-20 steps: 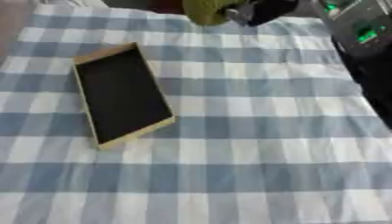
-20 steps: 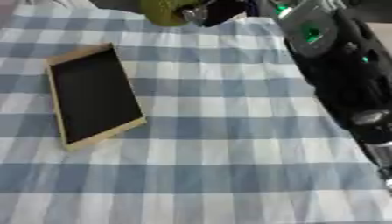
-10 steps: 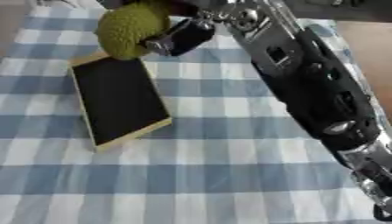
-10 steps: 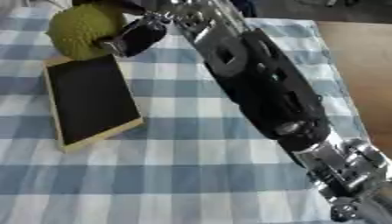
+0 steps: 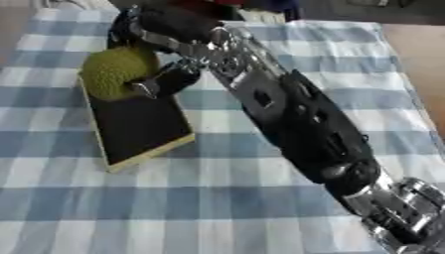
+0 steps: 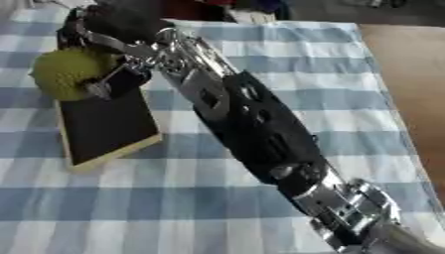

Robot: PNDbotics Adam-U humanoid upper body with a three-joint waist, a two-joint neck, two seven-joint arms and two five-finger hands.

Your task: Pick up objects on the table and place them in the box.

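Black fingers of the right hand curl round a yellow-green bumpy ball — thumb on its near side, the rest of the hand wrapped over its far and upper side. The ball sits over the far end of the box, a shallow tray with a black inside and pale wooden walls; the ball hangs clear above the box floor. The box lies askew on the left part of the tabletop, its near right corner pointing toward the middle.

From the hand, the right arm runs back across the picture — a thick black forearm with silver joints, slanting from the box down to the lower right corner, where a silver jointed section shows.

A blue-and-white checked cloth covers the tabletop, with bare brown surface beyond its right edge. Dark, unclear shapes lie along the far edge.
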